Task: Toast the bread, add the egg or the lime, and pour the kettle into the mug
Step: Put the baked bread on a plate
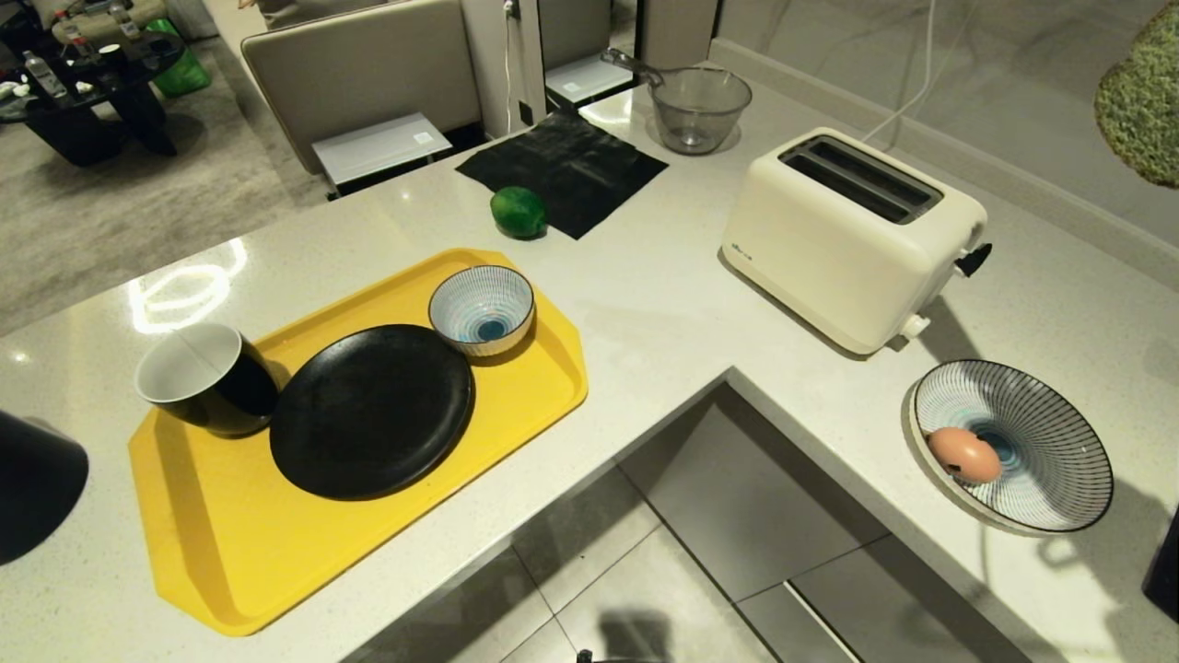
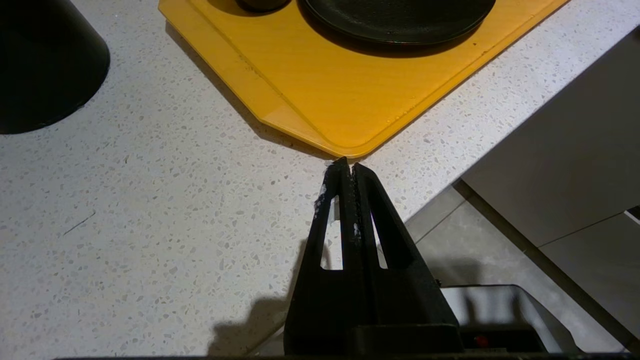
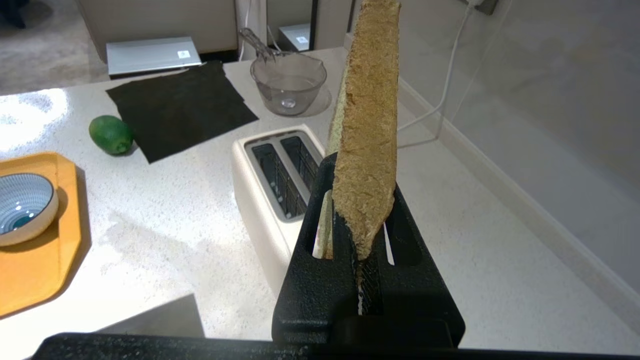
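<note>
The right gripper [image 3: 361, 250] has its jaws pinching the bread [image 3: 367, 150] upright on edge; the toaster [image 3: 272, 185] slots lie just below and beside, running lengthwise away from the jaws.

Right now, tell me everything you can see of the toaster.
The toaster is a cream, glossy, plastic-looking box with rounded corners, standing upright on the speckled white counter. Its top has two long dark slots, both empty. One end carries a black lever and a pale knob; a small logo marks its side. Nothing touches it but the counter. The bread is held upright above it, in the right end effector.
</note>
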